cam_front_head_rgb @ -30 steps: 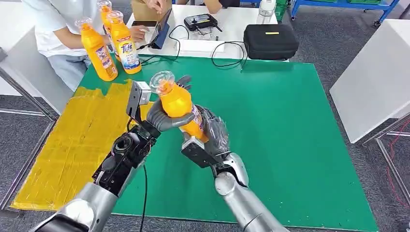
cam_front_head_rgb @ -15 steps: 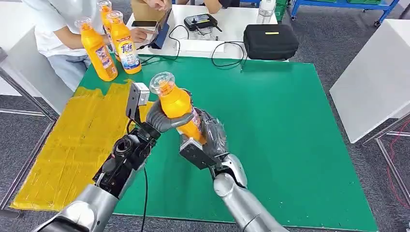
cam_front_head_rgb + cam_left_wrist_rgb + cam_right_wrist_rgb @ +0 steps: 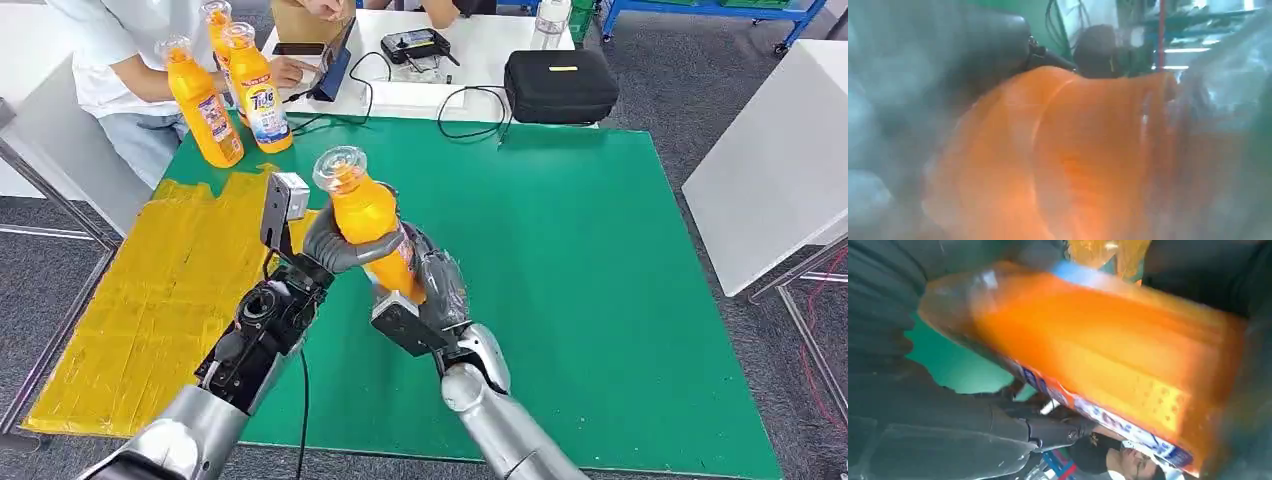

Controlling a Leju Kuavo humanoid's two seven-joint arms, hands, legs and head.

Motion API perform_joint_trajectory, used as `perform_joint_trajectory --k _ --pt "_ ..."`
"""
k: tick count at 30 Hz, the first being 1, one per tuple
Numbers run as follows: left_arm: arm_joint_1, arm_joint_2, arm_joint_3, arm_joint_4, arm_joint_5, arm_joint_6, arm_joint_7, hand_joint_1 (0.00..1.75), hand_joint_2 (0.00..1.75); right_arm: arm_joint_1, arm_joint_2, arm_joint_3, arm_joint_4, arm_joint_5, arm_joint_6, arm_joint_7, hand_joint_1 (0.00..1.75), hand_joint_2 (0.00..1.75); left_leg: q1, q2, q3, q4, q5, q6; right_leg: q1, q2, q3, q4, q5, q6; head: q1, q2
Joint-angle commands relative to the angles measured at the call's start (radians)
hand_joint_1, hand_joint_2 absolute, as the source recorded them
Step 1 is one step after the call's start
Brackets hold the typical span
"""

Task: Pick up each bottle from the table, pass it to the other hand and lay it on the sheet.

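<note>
Mid-handover: both the left hand point(image 3: 340, 245) and right hand point(image 3: 432, 285) wrap fingers around one bottle point(image 3: 368, 225) above the green surface point(image 3: 560, 250), the yellow sheet point(image 3: 160, 290) beside it holds none, and three more bottles point(image 3: 228, 95) wait at its far corner.

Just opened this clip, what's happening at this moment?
The robot is mid-handover above the green table mat. An orange detergent bottle with a clear cap is held upright between both hands: the left hand wraps its upper body, the right hand grips its lower part. Neither has let go. The yellow sheet lies to the left with no bottle laid on it. More orange bottles stand at the far left corner, beside a person.
</note>
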Motion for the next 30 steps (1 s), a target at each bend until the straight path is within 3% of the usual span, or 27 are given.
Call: perform_joint_trajectory --k 1,5,12,19,20,22,25,30 --pt "0.002 0.023 0.099 -0.034 -0.005 0.039 0.006 1.75 1.75 0.117 -0.082 0.027 -0.336 -0.002 -0.001 0.012 0.0 1.75 0.0 0.001 0.002 0.0 -0.001 0.0 0.0 0.004 0.001 0.0 -0.001 -0.001 -0.002 0.0" --pt "0.004 0.023 0.108 -0.039 -0.018 0.048 -0.004 1.75 1.75 0.128 -0.084 0.019 -0.364 -0.008 -0.004 0.011 0.0 1.75 -0.001 -0.001 0.003 -0.001 -0.002 0.0 -0.001 0.003 0.003 0.0 -0.002 -0.001 -0.001 0.0" --pt "0.012 0.051 0.146 -0.107 -0.127 0.132 -0.019 1.75 1.75 0.216 -0.105 -0.047 -0.578 -0.015 -0.06 0.023 0.0 1.75 0.0 -0.002 0.003 0.0 -0.002 0.0 -0.001 0.003 0.003 0.0 -0.002 -0.001 0.0 0.0" --pt "0.012 0.051 0.146 -0.107 -0.127 0.132 -0.019 1.75 1.75 0.216 -0.105 -0.047 -0.578 -0.015 -0.06 0.023 0.0 1.75 0.0 -0.002 0.003 -0.001 -0.002 -0.001 -0.001 0.002 0.002 0.0 -0.002 -0.001 -0.001 0.0" --pt "0.012 0.059 0.119 -0.127 -0.295 0.289 -0.065 1.75 1.75 0.221 -0.097 -0.056 -0.584 -0.01 -0.076 0.019 0.0 1.75 0.0 -0.001 0.001 0.0 -0.001 0.0 -0.001 0.002 0.001 -0.001 -0.001 -0.001 0.0 0.0" --pt "0.021 0.071 0.119 -0.193 -0.613 0.452 -0.051 1.75 1.75 0.247 -0.103 -0.07 -0.656 -0.009 -0.075 0.02 0.0 1.75 0.0 -0.001 0.005 -0.001 -0.003 -0.001 -0.001 0.005 0.005 0.0 -0.003 -0.001 -0.001 0.0" --pt "0.018 0.1 0.154 -0.224 -0.929 0.484 -0.001 1.75 1.75 0.259 -0.113 -0.091 -0.715 -0.03 -0.032 0.034 0.0 1.75 0.0 -0.001 0.003 0.001 -0.003 -0.001 -0.001 0.004 0.002 0.001 -0.003 -0.001 -0.001 0.0" --pt "-0.046 0.159 0.169 -0.079 -1.251 0.546 0.041 1.75 1.75 0.268 -0.124 -0.114 -0.743 -0.057 -0.017 0.014 0.0 1.75 -0.001 -0.002 0.005 -0.001 -0.002 -0.001 -0.001 0.004 0.004 0.0 -0.003 -0.001 0.0 0.0"
